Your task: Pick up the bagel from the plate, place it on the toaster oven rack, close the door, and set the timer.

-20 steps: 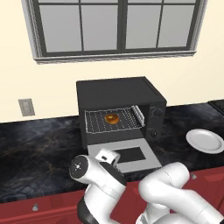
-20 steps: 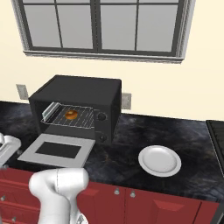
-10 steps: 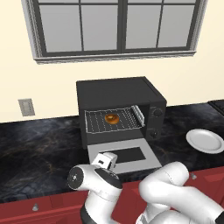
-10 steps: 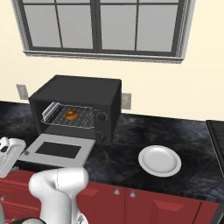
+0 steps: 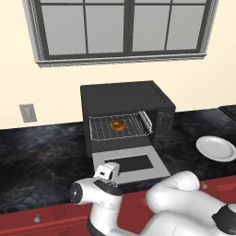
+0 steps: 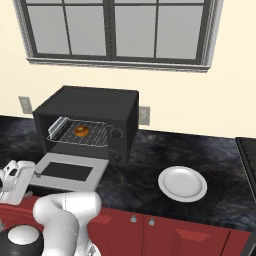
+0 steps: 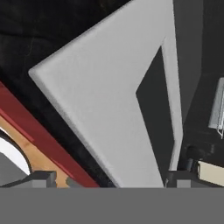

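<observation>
The bagel [image 5: 118, 125] [image 6: 81, 131] lies on the toaster oven rack [image 5: 101, 130] [image 6: 98, 136] inside the black toaster oven [image 5: 124, 94] [image 6: 90, 102]. The door [image 5: 133, 164] [image 6: 67, 171] [image 7: 109, 100] hangs fully open, flat over the counter. My gripper [image 5: 107, 172] [image 6: 16, 178] [image 7: 109, 179] hovers low at the door's front left corner. It is open and holds nothing, with the door's corner between and beyond its fingertips [image 7: 41, 177]. The white plate [image 5: 215, 148] [image 6: 182, 183] sits bare on the counter to the right of the oven.
Two dark knobs [image 5: 163, 118] [image 6: 116, 133] sit one above the other on the oven's right panel. The black stone counter [image 5: 41, 152] runs along red cabinets [image 6: 165, 232]. A stove edge [image 6: 248, 150] lies at the far right. A wall outlet [image 5: 27, 112] is left of the oven.
The hand has sunk a little toward the front left corner of the open door, and the arm's elbow has come into view. Bagel, door and plate have not moved.
</observation>
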Tool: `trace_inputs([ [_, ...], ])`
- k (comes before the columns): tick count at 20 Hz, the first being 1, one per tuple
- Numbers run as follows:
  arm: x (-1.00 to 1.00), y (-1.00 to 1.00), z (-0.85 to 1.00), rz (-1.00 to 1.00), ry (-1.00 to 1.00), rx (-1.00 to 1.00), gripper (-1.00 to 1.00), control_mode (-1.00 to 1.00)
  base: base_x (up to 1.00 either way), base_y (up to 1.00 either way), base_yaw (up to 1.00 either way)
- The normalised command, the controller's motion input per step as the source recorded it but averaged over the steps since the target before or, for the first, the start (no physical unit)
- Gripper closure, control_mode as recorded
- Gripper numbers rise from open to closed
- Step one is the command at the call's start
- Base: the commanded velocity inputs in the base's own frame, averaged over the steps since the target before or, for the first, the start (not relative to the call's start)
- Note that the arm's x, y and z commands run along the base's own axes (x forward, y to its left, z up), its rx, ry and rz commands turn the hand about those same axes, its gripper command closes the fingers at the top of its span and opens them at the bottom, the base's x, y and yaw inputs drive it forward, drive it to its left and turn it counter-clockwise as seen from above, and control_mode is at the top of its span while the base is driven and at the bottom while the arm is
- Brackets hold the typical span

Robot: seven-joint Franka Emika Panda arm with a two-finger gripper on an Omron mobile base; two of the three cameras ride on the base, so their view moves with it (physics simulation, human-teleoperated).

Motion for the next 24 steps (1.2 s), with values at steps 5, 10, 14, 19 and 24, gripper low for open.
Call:
trace_inputs([
  [5, 0.40, 0.00, -0.15, 0.00, 0.00, -0.12, -1.00, -1.00, 0.00, 0.00, 0.00],
  [10, 0.60, 0.00, 0.00, 0.00, 0.00, -0.08, -1.00, -1.00, 0.00, 0.00, 0.00],
  [14, 0.57, 0.00, 0.17, 0.01, -0.02, -0.06, -1.00, -1.00, 0.00, 0.00, 0.00],
  [19, 0.50, 0.00, 0.59, 0.06, -0.16, -0.03, -1.00, -1.00, 0.00, 0.00, 0.00],
  [24, 0.70, 0.00, 0.67, 0.11, -0.20, 0.00, -1.00, -1.00, 0.00, 0.00, 0.00],
])
